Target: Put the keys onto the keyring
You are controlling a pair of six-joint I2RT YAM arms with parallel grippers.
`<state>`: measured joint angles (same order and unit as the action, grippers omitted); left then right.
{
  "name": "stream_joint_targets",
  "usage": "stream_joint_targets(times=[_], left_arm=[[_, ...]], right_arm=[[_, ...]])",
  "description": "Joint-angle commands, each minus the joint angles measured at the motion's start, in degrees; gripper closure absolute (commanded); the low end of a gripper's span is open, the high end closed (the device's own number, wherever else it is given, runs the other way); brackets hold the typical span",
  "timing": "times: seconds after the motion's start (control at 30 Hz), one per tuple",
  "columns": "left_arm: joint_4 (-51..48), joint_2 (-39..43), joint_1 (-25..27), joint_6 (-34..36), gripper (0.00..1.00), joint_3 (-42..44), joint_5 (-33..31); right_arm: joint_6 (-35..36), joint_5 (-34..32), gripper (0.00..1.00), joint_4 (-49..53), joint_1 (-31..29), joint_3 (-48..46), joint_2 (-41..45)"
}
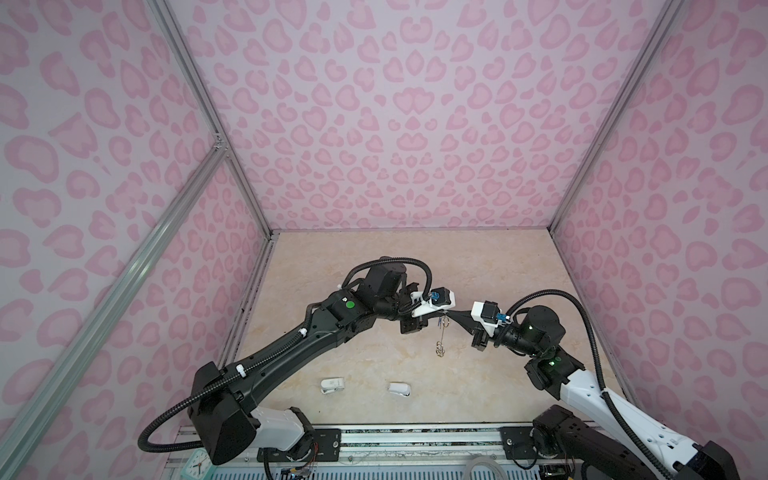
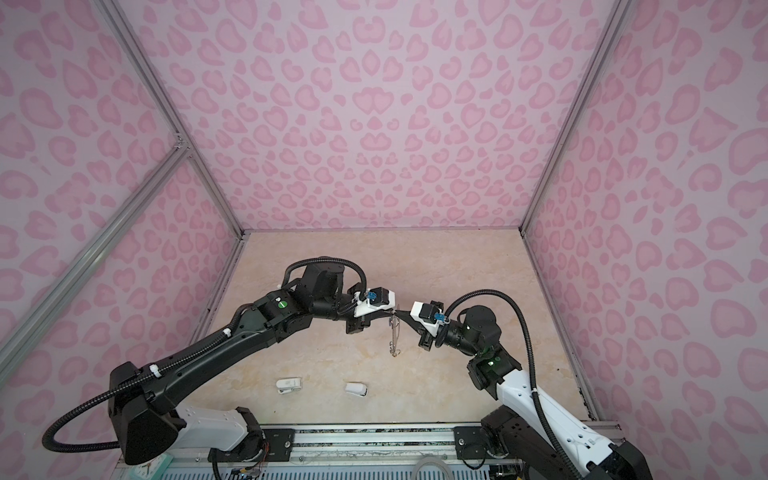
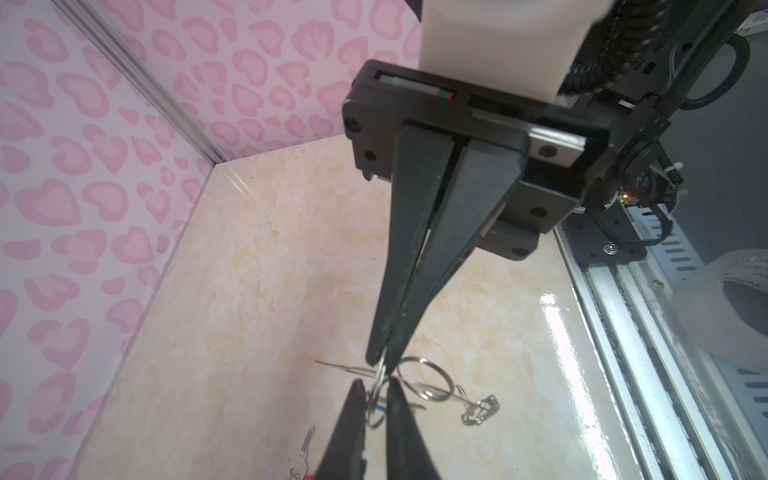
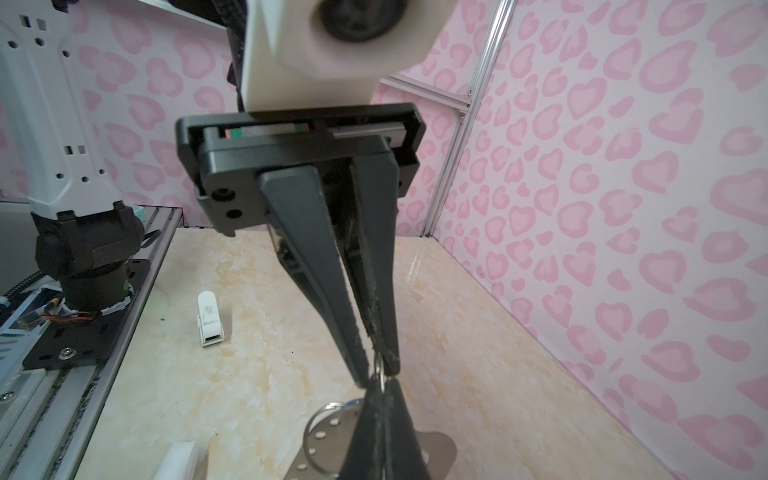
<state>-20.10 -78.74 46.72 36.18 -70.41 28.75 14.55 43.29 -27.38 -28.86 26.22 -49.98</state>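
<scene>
Diffuse, even light fills the scene; we note only faint shadows on the tabletop (image 1: pixel 374 266). In the left wrist view a white glare streak crosses its glossy surface. Each wrist view blurs the other arm's white camera housing (image 4: pixel 353 50). Both top views darken toward the corners.

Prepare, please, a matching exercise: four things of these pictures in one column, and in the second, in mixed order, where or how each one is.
1 keyring
2 key
3 plastic object
4 tape roll

A silver, flat on the table
B beyond the front rail
C held up, hanging
D white, on the table

Pairs: 1-C, 2-A, 3-D, 4-B
</scene>
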Motion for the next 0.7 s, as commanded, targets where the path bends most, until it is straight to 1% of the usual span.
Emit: stream_joint_targets(times=[0.0,0.03,0.13,0.17,0.23,0.27,0.3,0.33,0.4,0.47,0.53,0.67], left_arm=[[0.0,-0.4,0.1,0.8,0.94,-0.7,2.2],[-0.1,-0.3,0.1,1.0,0.96,-0.7,2.3],[-0.5,-0.3,0.1,1.2,0.97,-0.6,2.1],[-0.8,-0.2,0.1,1.4,0.97,-0.7,1.9],[-1.5,-0.1,0.0,1.7,0.97,-0.9,0.6],[-2.1,0.0,0.2,1.9,0.97,-1.2,-0.5],[-3.2,-0.1,0.1,2.2,0.97,-1.9,-1.4],[-4.6,-0.3,0.2,2.7,0.97,-2.5,-2.5],[-7.2,-0.8,0.2,3.3,0.97,-4.0,-4.9],[-10.0,-1.3,0.6,4.1,0.97,-5.4,-7.0],[-11.9,-1.8,1.1,4.9,0.97,-6.3,-9.4],[-14.8,-2.9,2.4,6.6,0.97,-9.3,-12.3]], right_arm=[[-0.5,0.7,1.0,-1.5,-0.2,0.5,-0.3],[-0.6,0.7,1.0,-1.8,0.0,0.5,-0.3],[-0.6,0.0,1.0,-1.4,-0.1,0.5,-0.3],[-0.6,-0.6,0.97,-1.2,-0.1,0.4,-0.2],[0.7,-2.9,0.84,0.9,-0.2,0.5,0.3],[1.2,-4.0,0.79,1.8,-0.1,0.6,0.4],[2.6,-5.4,0.72,3.2,-0.1,0.6,0.5],[4.3,-6.7,0.67,5.9,-0.1,1.2,0.7],[6.8,-8.1,0.62,9.5,-0.2,1.9,1.4],[7.5,-9.0,0.6,9.9,-0.3,1.8,2.2],[7.6,-9.0,0.62,9.9,-0.3,1.9,2.6],[6.0,-7.0,0.67,8.7,-0.6,2.4,1.9]])
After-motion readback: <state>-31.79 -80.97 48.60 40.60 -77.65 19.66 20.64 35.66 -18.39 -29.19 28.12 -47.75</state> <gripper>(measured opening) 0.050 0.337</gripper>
